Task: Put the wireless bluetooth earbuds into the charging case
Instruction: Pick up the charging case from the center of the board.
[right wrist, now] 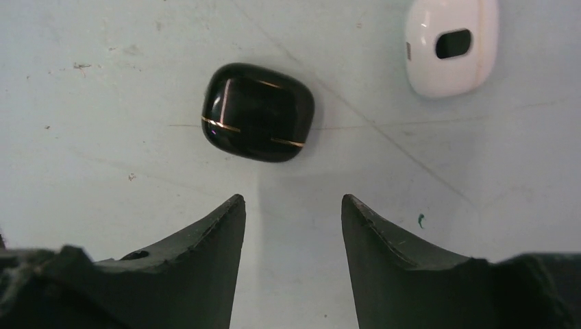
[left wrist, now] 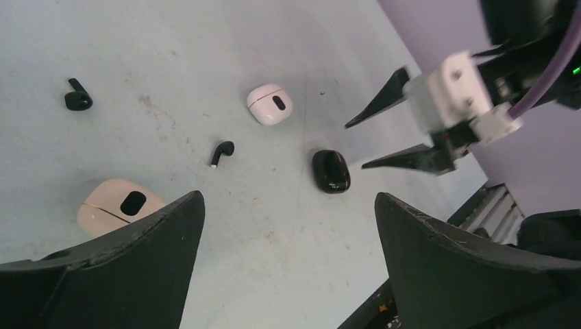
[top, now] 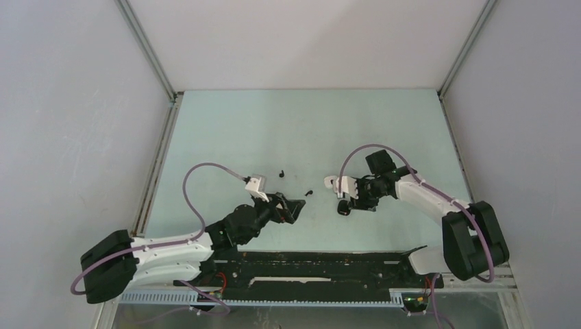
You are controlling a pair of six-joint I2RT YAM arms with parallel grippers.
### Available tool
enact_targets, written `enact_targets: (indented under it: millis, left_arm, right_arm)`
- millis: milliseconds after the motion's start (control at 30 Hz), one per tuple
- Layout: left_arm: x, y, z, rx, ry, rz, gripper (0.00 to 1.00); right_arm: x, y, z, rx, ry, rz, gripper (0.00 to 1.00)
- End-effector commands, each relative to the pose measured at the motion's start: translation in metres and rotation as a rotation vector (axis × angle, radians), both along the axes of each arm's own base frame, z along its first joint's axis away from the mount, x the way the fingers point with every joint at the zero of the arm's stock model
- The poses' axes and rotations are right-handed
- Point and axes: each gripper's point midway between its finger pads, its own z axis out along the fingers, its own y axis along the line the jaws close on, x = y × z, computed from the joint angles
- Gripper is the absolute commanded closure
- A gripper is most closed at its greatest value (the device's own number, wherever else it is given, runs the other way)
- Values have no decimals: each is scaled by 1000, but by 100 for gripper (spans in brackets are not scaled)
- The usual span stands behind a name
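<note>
The table [left wrist: 205, 41] is pale blue-green, flecked with brownish scuffs. The black case [right wrist: 258, 112] is glossy, crossed by a thin gold line. The white case [right wrist: 450, 44] and the cream case [left wrist: 116, 205] each bear a dark oval. The farther earbud [left wrist: 77, 97] and the nearer earbud [left wrist: 221, 151] are black. The left gripper [left wrist: 288, 205] and the right gripper [right wrist: 291, 205] are matte black; the cable [left wrist: 548, 81] is purple.
</note>
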Motion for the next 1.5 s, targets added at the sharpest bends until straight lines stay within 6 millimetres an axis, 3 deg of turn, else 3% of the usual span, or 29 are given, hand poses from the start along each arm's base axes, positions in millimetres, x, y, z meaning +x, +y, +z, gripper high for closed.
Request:
enact_targets:
  millis: [0, 100, 367, 500, 700, 800, 900, 1033, 1200, 1300, 1467]
  left_arm:
    - [-4, 4, 16, -62, 42, 21, 0]
    - [-4, 12, 24, -39, 29, 50, 0]
    - [-4, 32, 45, -46, -64, 90, 0]
    - [-12, 29, 53, -65, -122, 36, 0]
    - [-12, 17, 42, 45, -107, 3, 0]
    - [-12, 11, 36, 69, -94, -13, 1]
    - [-12, 10, 31, 103, -101, -16, 2]
    - [-10, 17, 26, 163, -133, -7, 3]
    - [-19, 8, 24, 223, -178, -90, 7]
    - [-40, -12, 30, 285, -283, -243, 9]
    - [-67, -31, 52, 423, -493, -351, 12]
  right_arm:
    - [8, 5, -10, -122, -89, 173, 43]
    - [7, 9, -21, -200, -102, 237, 43]
    - [1, 36, -26, -211, -56, 303, 41]
    - [-9, 41, -30, -223, 6, 320, 39]
    - [-22, 50, -32, -184, 102, 300, 37]
    - [-27, 51, -34, -183, 138, 290, 43]
    - [-29, 52, -31, -162, 163, 258, 60]
    - [-36, 56, -11, -79, 203, 184, 68]
    - [-67, 78, 43, 125, 363, 126, 70]
    - [-87, 91, 69, 233, 455, 115, 70]
    - [-104, 104, 98, 323, 592, 79, 71]
